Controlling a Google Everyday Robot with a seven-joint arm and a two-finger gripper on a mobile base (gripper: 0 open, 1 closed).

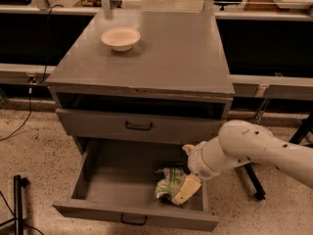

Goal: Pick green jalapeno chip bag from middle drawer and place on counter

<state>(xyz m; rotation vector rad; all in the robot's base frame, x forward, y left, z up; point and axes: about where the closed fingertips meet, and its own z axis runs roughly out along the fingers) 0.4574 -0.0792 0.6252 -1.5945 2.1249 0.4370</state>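
The chip bag (166, 185) lies front-right in the open drawer (117, 177) with the claw (185, 192) down at it, spread not discernible; recommend centring over the bag's bulk and closing gently before lifting clear.

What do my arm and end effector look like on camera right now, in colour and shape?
The arm is smooth glossy white, built of rounded, bulbous segments. No cables show on it. The end effector is a pale cream-yellow, wedge-shaped piece over the open middle drawer, right at the green jalapeno chip bag.
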